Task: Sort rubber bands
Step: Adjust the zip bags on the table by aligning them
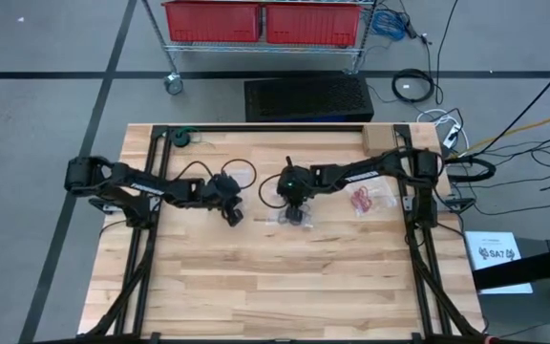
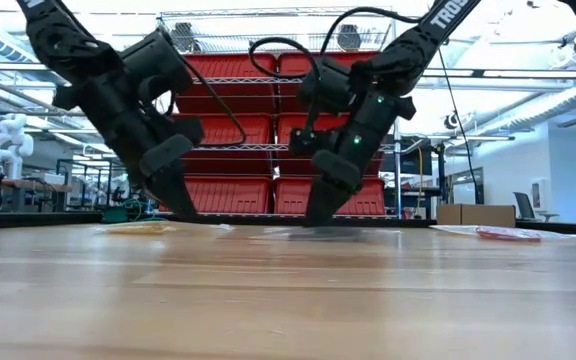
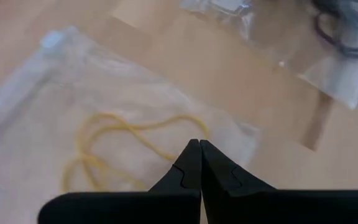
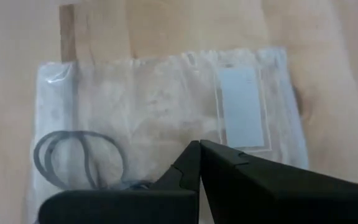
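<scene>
Black rubber bands (image 4: 79,158) blur inside their bag (image 4: 166,112), partly hidden by the closed, empty right gripper (image 4: 199,144)

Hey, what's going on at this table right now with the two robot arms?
Two arms are sorting rubber bands into clear bags by colour. The left gripper, jaws shut, hangs over a bag with yellow rubber bands in it. The right gripper, jaws also shut, is over a bag holding black rubber bands. A third bag with red rubber bands lies apart, near the right arm's base.
</scene>
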`<move>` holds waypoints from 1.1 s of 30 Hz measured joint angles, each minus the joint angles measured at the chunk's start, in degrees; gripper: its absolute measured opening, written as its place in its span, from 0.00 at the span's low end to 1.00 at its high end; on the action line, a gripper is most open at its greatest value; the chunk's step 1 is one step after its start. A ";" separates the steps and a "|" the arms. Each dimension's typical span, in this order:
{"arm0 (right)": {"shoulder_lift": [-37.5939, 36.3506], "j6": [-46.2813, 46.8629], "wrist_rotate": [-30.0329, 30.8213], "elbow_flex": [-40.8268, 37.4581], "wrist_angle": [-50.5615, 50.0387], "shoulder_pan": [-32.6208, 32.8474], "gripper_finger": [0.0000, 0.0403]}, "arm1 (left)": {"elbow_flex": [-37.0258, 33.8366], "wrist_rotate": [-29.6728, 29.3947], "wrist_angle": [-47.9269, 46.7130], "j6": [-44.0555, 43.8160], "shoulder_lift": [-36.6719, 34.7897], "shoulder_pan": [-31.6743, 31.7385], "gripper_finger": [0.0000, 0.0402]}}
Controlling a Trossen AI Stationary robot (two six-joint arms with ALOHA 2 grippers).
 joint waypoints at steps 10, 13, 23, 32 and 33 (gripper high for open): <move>-0.02 -0.49 -0.03 0.02 3.21 0.09 0.00 | 0.00 -6.89 0.34 -5.98 0.00 -7.00 0.00; -0.41 -1.72 0.99 0.02 3.69 0.84 0.00 | 0.02 -12.31 2.16 -4.06 0.00 -7.97 0.00; -3.15 4.36 5.05 0.05 1.95 3.51 0.00 | 0.07 -9.75 -6.27 -9.11 0.24 -1.79 0.00; -2.93 8.11 6.72 -1.95 7.82 6.40 0.00 | -2.74 -10.45 -3.54 -17.00 0.20 -7.11 0.00; -2.74 8.11 6.85 -1.97 8.18 6.36 0.00 | -2.86 -10.47 -2.87 -17.80 0.20 -7.88 0.00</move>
